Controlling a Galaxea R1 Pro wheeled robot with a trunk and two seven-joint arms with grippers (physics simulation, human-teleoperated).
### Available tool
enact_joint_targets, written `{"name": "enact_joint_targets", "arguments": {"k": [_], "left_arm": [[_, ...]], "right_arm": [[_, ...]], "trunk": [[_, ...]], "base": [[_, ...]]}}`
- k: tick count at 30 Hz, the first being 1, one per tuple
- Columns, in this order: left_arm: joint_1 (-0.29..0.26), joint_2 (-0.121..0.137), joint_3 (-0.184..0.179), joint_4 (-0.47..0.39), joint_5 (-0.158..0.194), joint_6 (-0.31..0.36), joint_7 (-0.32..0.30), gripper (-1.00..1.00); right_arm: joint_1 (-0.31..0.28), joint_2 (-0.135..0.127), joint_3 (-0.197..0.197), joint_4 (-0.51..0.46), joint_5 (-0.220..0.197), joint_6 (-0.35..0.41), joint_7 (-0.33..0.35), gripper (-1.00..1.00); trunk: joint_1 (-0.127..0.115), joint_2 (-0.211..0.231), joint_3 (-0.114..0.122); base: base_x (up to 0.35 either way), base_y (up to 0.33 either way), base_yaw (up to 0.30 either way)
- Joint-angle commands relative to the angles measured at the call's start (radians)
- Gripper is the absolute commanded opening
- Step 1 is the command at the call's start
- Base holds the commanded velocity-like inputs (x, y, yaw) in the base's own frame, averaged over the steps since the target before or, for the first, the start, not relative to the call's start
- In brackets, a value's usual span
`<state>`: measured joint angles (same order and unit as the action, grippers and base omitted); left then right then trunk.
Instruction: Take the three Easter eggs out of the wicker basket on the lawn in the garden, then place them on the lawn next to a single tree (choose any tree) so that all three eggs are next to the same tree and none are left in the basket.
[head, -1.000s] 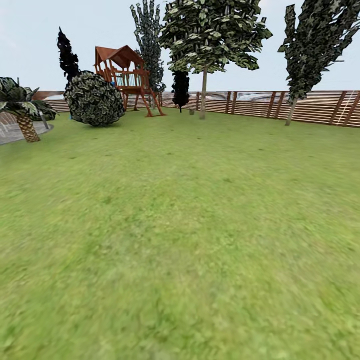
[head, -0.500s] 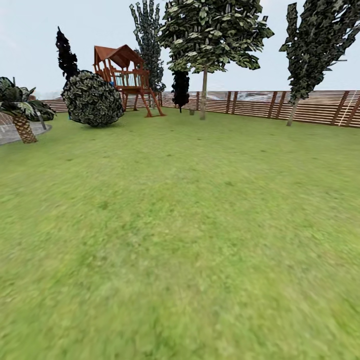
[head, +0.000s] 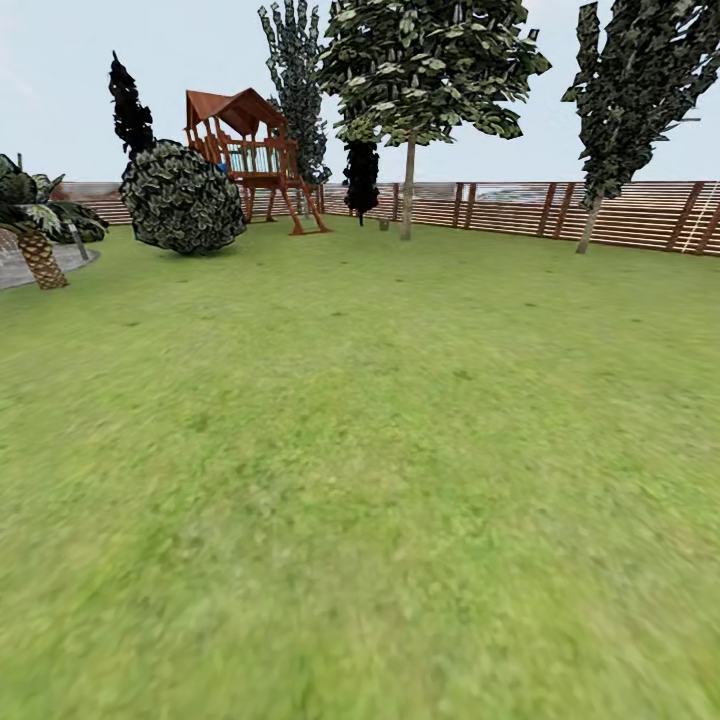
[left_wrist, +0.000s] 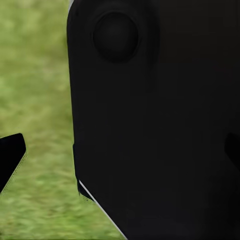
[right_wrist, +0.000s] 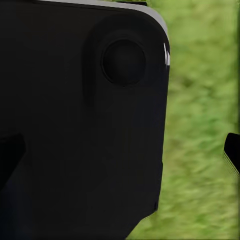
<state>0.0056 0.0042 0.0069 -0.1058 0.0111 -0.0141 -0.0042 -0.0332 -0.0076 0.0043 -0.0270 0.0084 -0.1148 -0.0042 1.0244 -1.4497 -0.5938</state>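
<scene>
The lawn (head: 360, 450) stretches out as flat green grass in the head view. At its far side a tree (head: 408, 195) with a pale trunk and a light green leafy crown stands by the brown slat fence (head: 520, 205). The Easter eggs and the wicker basket are out of view. In the left wrist view my left gripper (left_wrist: 120, 155) is open, its fingertips (left_wrist: 10, 157) at the picture's edges, with a black part of my own body close in front. My right gripper (right_wrist: 120, 155) is open the same way, one of its fingertips (right_wrist: 232, 152) over grass.
A wooden playset (head: 250, 160) and a round dark bush (head: 183, 198) stand at the back left. A short palm (head: 35, 225) sits by grey paving at the far left. Dark cypress-like trees (head: 630, 90) line the fence. Open grass lies ahead.
The whole head view has shifted a little: the palm and bush have slid left and the fence posts have slid slightly right, so the camera has moved. No thing has moved by itself.
</scene>
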Motion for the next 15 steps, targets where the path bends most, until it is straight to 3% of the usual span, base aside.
{"name": "enact_joint_targets", "arguments": {"k": [1,15], "left_arm": [[0.001,0.0,0.001,-0.002,0.001,-0.001,0.0,1.0],[0.001,0.0,0.001,-0.002,0.001,-0.001,0.0,1.0]], "right_arm": [[-0.001,0.0,0.001,0.001,0.001,-0.003,0.0,1.0],[-0.001,0.0,0.001,0.001,0.001,-0.003,0.0,1.0]], "trunk": [[0.001,0.0,-0.001],[0.001,0.0,-0.001]], "base": [[0.327,0.0,0.0],[0.328,0.0,0.0]]}}
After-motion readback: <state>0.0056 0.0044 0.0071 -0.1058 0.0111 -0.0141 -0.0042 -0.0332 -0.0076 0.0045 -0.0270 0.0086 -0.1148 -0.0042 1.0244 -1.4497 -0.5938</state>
